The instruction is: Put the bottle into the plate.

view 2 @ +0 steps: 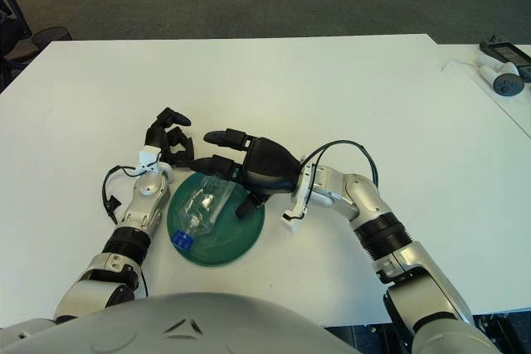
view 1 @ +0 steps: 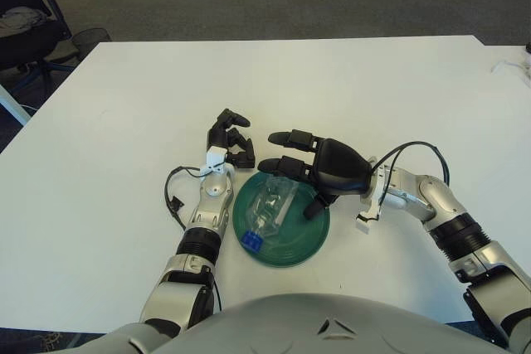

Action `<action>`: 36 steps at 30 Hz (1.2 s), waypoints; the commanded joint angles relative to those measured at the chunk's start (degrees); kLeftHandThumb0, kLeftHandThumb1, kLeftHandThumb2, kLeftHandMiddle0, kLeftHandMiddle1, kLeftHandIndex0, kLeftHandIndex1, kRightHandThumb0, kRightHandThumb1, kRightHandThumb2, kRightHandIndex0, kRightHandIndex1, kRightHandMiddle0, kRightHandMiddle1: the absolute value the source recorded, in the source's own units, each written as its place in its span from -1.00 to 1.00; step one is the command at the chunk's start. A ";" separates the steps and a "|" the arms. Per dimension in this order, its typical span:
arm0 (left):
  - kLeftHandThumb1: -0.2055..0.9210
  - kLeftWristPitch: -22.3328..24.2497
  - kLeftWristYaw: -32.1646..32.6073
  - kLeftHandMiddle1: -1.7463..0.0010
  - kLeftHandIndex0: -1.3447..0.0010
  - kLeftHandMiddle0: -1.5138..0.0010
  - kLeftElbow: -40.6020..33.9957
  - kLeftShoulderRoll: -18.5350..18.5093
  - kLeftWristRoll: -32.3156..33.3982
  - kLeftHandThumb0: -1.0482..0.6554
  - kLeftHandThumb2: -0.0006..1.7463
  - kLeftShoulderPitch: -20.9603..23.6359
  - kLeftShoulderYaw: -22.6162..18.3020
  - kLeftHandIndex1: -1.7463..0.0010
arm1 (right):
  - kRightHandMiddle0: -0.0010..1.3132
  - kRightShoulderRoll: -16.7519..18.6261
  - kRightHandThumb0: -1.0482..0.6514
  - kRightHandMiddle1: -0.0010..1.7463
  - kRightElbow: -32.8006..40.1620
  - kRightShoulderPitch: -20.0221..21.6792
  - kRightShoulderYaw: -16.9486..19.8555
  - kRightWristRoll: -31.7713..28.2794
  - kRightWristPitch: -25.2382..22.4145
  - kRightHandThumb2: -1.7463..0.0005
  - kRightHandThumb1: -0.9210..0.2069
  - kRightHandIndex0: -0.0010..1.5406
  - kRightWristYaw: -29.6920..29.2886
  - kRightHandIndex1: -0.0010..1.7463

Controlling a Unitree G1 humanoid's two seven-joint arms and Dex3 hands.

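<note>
the clear plastic bottle with a blue cap (view 1: 268,215) lies on its side inside the round dark green plate (view 1: 304,243), its body slanting across the dish with the cap end pointing toward the robot's near-left edge of the plate and the base end toward the far side. the blue cap (view 1: 252,242) sits close to the plate's rim. the plate stands on the wide white desk (view 1: 124,122), just in front of the robot's torso.

the right hand (view 1: 300,170) is over the far right part of the plate, its black fingers (view 1: 292,136) stretched out and spread, pointing toward the robot's left. it grips nothing; the fingers reach past the far end of the bottle, and one lower finger angles down at the plate's right side. whether any fingertip touches the bottle cannot be told. a black cable (view 1: 419,151) loops from the right wrist over the silver forearm.

the left hand (view 1: 231,140) shows just beside the far left edge of the plate, with its black fingers curled loosely inward and holding nothing. a thin black cable (view 1: 172,196) curves on the desk beside the left forearm.

at the far left, beyond the desk, a dark office chair (view 1: 25,31) stands on grey carpet. in the right eye view a small pale device (view 2: 503,79) lies on a neighbouring desk at the far right.
</note>
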State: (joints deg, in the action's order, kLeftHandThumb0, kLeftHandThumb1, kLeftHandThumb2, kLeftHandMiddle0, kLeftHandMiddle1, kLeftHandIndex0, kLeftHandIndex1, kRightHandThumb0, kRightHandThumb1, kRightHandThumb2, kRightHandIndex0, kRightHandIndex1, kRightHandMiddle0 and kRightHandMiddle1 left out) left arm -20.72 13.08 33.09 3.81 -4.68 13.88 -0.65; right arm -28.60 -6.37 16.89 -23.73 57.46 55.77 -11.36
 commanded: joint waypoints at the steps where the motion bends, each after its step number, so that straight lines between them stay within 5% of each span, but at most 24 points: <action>1: -0.73 1.65 -0.71 -0.91 0.00 -0.19 1.18 0.24 0.53 0.23 0.96 -0.66 -0.22 -1.00 | -1.00 -1.00 -0.78 -0.99 1.04 -0.06 0.06 0.77 0.15 0.14 -1.00 -1.00 -1.57 -1.00; 16: -0.74 -0.98 -0.01 -0.93 -0.01 -0.18 3.40 0.69 0.63 0.23 0.97 -0.14 -0.71 -1.00 | -1.00 -1.94 -0.83 -1.00 3.52 0.53 -0.53 4.29 -0.36 0.26 -1.00 -1.00 -5.16 -1.00; 22: -0.75 -0.78 0.01 -0.92 -0.02 -0.19 3.15 0.43 0.30 0.23 0.98 -0.27 -0.58 -1.00 | -1.00 -3.02 -0.84 -1.00 3.28 1.35 -0.47 1.46 0.35 0.27 -1.00 -1.00 -3.00 -1.00; 26: -0.76 -0.22 -0.80 -0.88 -0.03 -0.22 1.16 0.33 0.26 0.23 0.97 -1.50 -0.16 -1.00 | -1.00 -4.23 -0.86 -1.00 -0.06 5.50 0.90 -9.19 1.30 0.21 -1.00 -1.00 2.39 -1.00; 30: -0.77 0.00 -2.03 -0.85 -0.02 -0.24 0.67 0.29 1.08 0.23 0.96 -2.00 -0.23 -1.00 | -1.00 -3.43 -0.89 -1.00 -2.45 8.06 1.49 -26.83 -1.46 0.17 -1.00 -1.00 9.14 -1.00; 35: -0.73 -1.49 -2.31 -0.85 0.01 -0.22 3.07 -0.03 1.48 0.23 0.94 -1.64 -0.70 -1.00 | -0.94 2.03 -0.90 -0.97 0.59 4.50 1.83 -56.24 -13.52 0.18 -1.00 -0.95 16.58 -0.98; 36: -0.72 -1.62 -2.03 -0.86 0.01 -0.22 3.11 -0.07 1.24 0.23 0.93 -1.66 -0.64 -1.00 | -0.96 2.95 -0.89 -0.83 1.01 3.53 2.59 -59.64 -15.03 0.21 -1.00 -0.87 16.60 -0.98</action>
State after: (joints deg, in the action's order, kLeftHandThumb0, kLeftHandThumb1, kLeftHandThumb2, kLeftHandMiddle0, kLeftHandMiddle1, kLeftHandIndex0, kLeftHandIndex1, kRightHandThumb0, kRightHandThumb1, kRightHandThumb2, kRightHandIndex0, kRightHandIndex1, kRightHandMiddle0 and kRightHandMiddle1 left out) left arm -22.94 12.49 33.72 4.40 -3.65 13.87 -1.15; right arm -31.42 -6.95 21.93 -23.54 32.80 53.45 -3.53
